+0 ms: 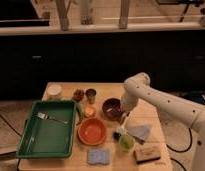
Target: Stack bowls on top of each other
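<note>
The dark maroon bowl [111,107] sits upright on the wooden table [156,117], right of centre. The larger, shallower orange bowl [92,131] sits apart from it, to the front left. My gripper [122,116] hangs from the white arm [138,86] and is down at the maroon bowl's right front rim. I cannot see whether it touches the rim. The two bowls stand side by side, not stacked.
A green tray [31,142] holding a fork [51,118] fills the table's left side. A white cup [54,91], a brown item [78,94] and a metal cup [91,95] stand at the back. A green cup [126,142], grey cloth [140,132], blue sponge [98,156] and tan block [147,153] lie in front.
</note>
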